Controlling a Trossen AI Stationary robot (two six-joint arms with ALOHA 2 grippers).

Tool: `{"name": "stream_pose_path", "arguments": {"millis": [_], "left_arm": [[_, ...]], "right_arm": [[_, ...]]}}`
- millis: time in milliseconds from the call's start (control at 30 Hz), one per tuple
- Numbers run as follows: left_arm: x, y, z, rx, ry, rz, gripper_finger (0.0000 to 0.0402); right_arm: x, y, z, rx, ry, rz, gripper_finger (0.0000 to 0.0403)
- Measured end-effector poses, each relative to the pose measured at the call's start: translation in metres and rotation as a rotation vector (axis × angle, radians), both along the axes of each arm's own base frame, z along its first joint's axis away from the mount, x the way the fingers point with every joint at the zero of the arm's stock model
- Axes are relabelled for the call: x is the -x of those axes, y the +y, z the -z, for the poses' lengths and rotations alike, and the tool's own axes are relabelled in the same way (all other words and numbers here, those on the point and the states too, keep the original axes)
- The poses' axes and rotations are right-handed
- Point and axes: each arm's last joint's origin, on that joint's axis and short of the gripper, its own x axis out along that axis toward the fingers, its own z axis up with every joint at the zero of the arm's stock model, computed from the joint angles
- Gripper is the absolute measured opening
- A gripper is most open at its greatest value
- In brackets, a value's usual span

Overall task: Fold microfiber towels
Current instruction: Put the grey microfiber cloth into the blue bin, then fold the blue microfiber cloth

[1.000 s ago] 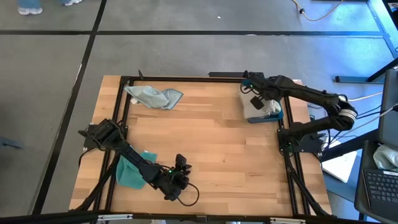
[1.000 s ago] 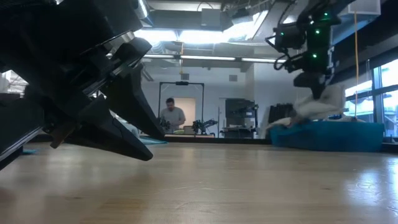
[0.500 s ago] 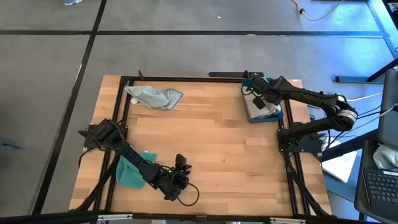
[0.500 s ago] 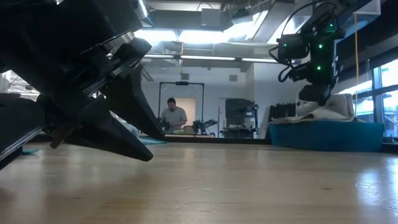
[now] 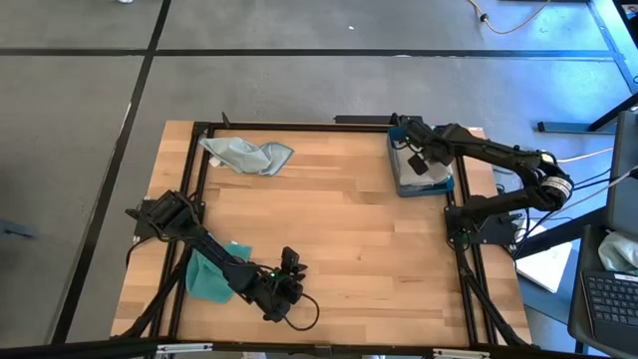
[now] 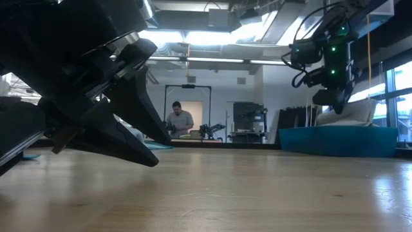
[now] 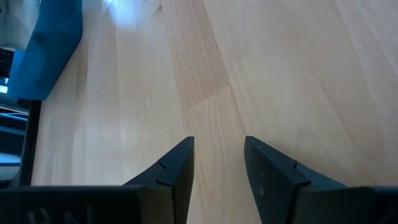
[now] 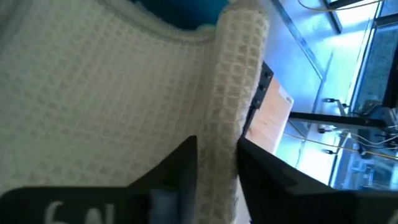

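Note:
A cream waffle-weave microfiber towel [image 8: 93,93] lies in the blue tray [image 5: 446,185] at the table's far right. My right gripper [image 8: 216,180] hovers over it, open, with an upstanding fold of the towel [image 8: 239,74] running between its fingers. My left gripper [image 7: 219,162] stands open near the table's front edge with only bare wood between its fingers. A pale blue towel [image 5: 246,156] lies crumpled at the far left. A teal towel [image 5: 206,279] lies on the table, partly under the left arm. My right gripper comes slanting down from above, one finger on each side of the cream towel's raised fold [image 8: 219,140], and the fingers lie along the fold. Whether they touch the cloth I cannot tell. The towel rests on the tray.
Black frame rails [image 5: 199,189] border the table on the left and right. The broad wooden middle [image 5: 339,219] lies bare between the arms. In the low view a person [image 6: 178,120] stands in the room far behind the table.
My right gripper has gone down toward the blue tray and a little toward the table's right edge. The cream towel, which hung bunched below it, has settled onto the tray.

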Motion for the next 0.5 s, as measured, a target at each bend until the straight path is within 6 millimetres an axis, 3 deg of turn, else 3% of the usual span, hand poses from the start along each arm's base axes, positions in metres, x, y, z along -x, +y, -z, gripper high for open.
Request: {"name": "stream_pose_path", "arguments": {"millis": [300,400,500], "left_arm": [[-0.001,0.001,0.000,0.000,-0.001,-0.001,0.0133],[-0.001,0.002,0.000,0.003,0.001,-0.003,0.0133],[-0.001,0.001,0.000,0.005,0.002,-0.001,0.0133]], "right_arm": [[-0.009,0.006,-0.034,0.042,0.038,-0.025,0.0208],[-0.017,0.008,-0.041,0.010,-0.053,-0.055,0.0215],[-0.023,0.010,-0.036,-0.057,-0.170,-0.060,0.0209]]}}
